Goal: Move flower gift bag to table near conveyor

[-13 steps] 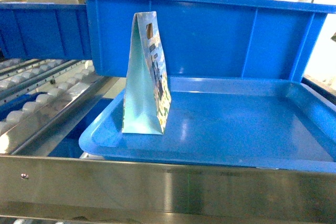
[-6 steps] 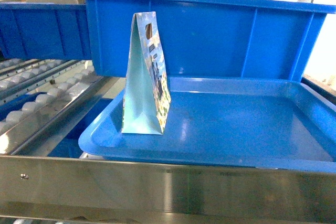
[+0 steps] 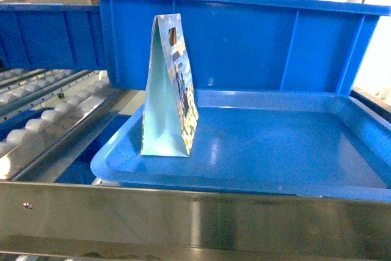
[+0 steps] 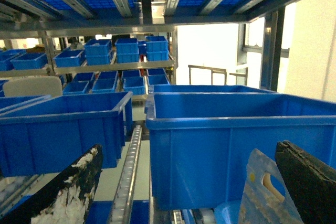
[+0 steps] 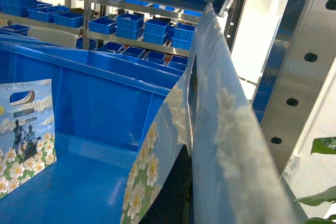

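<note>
A flower gift bag (image 3: 171,90) stands upright on the left part of a blue tray (image 3: 275,151). No gripper shows in the head view. In the left wrist view my left gripper (image 4: 190,148) is open, and the bag's top with its handle cut-out (image 4: 260,192) sits just inside the right finger (image 4: 310,182). The right wrist view is filled by a second flower gift bag (image 5: 220,129), held close and tilted, with my right gripper (image 5: 184,195) shut on it and mostly hidden. The standing bag (image 5: 26,129) appears at that view's left. The conveyor (image 3: 49,114) lies left of the tray. The table is out of view.
A tall blue bin (image 3: 244,41) stands right behind the tray. More blue bins (image 4: 63,129) fill the shelves beyond. A steel rail (image 3: 195,218) crosses in front of the tray. A perforated steel post (image 5: 299,77) rises right of the held bag.
</note>
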